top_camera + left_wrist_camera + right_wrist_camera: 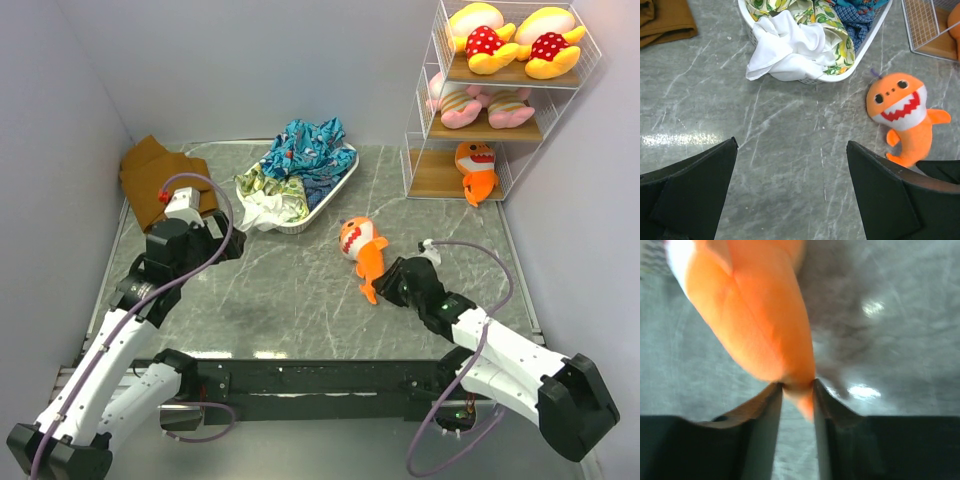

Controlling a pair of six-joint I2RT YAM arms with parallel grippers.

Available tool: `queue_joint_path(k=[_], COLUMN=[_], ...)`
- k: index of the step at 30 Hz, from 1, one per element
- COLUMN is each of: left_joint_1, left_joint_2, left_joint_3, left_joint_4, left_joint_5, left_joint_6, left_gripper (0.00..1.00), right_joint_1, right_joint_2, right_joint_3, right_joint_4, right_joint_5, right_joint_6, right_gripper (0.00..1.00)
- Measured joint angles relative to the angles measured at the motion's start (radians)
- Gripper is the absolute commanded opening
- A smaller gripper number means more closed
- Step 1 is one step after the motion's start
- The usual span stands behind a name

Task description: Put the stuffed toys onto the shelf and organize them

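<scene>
Right wrist view: the right gripper (pixel 797 386) is narrow, its fingers pressed against both sides of the tail tip of an orange shark (pixel 755 315).

The shark lies face up near the middle of the tabletop (pixel 290 290), head toward the far edge and tail toward the near right corner. The other five toys are on the shelf (pixel 432 172) in the far right corner. Two yellow toys (pixel 487 42) are on the top board, two pink toys (pixel 462 105) on the middle board, and a second shark (pixel 477 170) at the front edge of the bottom board. The left gripper (pixel 791 142) hangs wide open, holding nothing, over the left part of the tabletop. It is near a white tray (pixel 332 190) by the far edge, which holds a cloth heap (pixel 305 150). A brown cloth (pixel 150 175) lies in the far left corner.
</scene>
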Motion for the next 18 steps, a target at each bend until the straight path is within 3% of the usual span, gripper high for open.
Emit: queue_joint_path(k=[4,18], left_joint_1=[0.000,0.000], left_joint_2=[0.005,0.000], left_joint_3=[-0.003,-0.003], left_joint_4=[0.001,0.002], left_joint_5=[0.000,0.001], left_joint_6=[0.015,0.030], left_gripper=[0.96,0.96], right_joint_1=[-0.002,-0.014], right_joint_2=[0.005,-0.003], right_joint_3=[-0.019,0.040], right_joint_4=[-0.033,-0.097], right_joint_5=[0.002,0.093], right_joint_6=[0.000,-0.035], right_gripper=[0.61,0.60])
